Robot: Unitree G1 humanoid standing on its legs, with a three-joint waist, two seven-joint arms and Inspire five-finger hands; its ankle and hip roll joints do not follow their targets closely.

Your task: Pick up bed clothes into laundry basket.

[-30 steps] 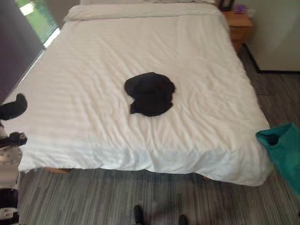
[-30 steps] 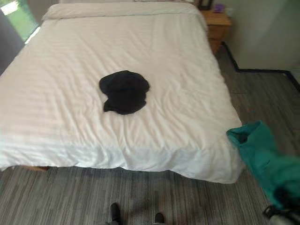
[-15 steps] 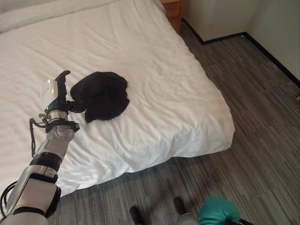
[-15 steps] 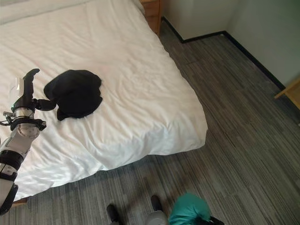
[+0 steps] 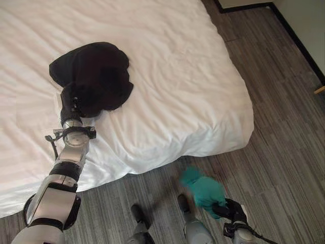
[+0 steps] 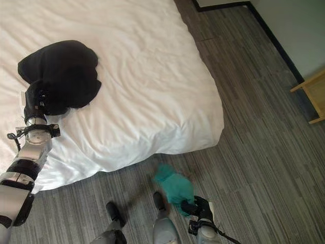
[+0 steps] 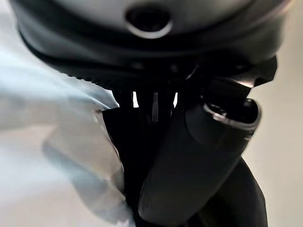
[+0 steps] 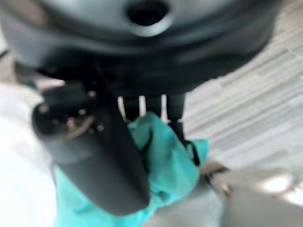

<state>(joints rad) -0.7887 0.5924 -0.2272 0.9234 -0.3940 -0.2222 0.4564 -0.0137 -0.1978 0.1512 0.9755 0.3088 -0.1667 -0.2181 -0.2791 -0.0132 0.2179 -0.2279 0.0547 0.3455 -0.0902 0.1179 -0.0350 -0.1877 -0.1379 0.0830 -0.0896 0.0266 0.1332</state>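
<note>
A big white bed (image 5: 167, 76) stands on a grey striped floor (image 5: 284, 127). The left hand (image 5: 70, 104) is closing on the black clothes (image 5: 94, 73) lying there. The right hand (image 5: 231, 211) clutches the green basket (image 5: 203, 185). A firm squeeze before lifting should help.

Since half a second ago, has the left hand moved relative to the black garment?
Yes. The left hand was beside the black garment, at its edge; now it has closed in onto the garment's near edge on the white duvet.
</note>
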